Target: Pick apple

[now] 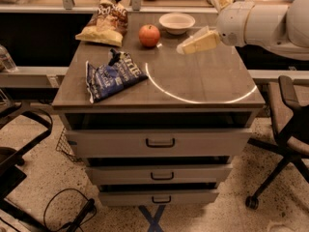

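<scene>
Camera view, front to back. Blue tape cross [153,219] noted on the speckled floor, then a grey three-drawer cabinet [159,141] with its drawers seen slightly ajar. The brown-grey tabletop [207,76] is carried above it.

Near the front-left corner, a crumpled dark-blue snack bag [113,76] is laid flat. A thin white arc of light [193,99] is traced across the front-right part of the surface.

Further back, the small round red apple [149,35] is found upright, stem up, toward the back edge and a little left of centre. It rests on the tabletop, touching nothing. The cream-coloured gripper [182,47] on the white arm [260,23] is held just right of the apple, above the surface and pointed at it, with a gap between. It is fully open; nothing is seen in its grasp.

At the back edge, a shallow white round bowl [177,22] sits behind the gripper. A yellow crinkled chip bag [104,23] lies in the back-left corner.

Progress judged: approach still under way, grasp and lift not yet done.

Room: bare surface lies between gripper and apple. The bowl is close at the back-right of the apple and the chip bag close at its left, so a level approach from the right seems the least crowded.
</scene>
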You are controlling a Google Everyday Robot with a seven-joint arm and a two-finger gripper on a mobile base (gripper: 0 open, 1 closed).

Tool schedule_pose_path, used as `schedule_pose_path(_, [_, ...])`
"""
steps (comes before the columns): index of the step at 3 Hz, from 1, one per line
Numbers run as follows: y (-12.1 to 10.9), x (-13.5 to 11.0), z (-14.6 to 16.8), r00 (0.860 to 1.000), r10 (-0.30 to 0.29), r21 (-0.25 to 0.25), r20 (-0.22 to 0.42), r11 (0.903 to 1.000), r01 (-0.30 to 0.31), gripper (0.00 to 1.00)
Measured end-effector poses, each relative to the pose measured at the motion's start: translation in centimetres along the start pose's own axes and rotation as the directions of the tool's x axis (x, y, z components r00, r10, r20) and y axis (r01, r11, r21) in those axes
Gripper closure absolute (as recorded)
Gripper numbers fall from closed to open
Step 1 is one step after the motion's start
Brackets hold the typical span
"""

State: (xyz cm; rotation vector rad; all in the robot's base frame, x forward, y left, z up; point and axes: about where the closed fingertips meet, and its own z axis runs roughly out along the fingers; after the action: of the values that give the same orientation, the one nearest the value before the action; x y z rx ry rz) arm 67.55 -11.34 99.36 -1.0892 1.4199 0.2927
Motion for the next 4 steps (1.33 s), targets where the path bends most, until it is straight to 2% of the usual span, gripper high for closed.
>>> schedule_pose_path(1, [-1.2,0.1,4.7,0.993,0.116,-0.035,0.031,0.9927,-0.115,0.0])
schedule_pose_path(2, [-1.2,0.8,8.6,0.98,0.195,-0.063,0.031,0.9793,-0.192,0.0])
schedule_pose_path(3, [-1.2,2.7,13.3,0.966,0.257,-0.089,0.033,0.9634,-0.253,0.0])
schedule_pose_path(4, [-1.8,3.6,15.9,0.967,0.251,-0.099,0.049,0.9643,-0.246,0.0])
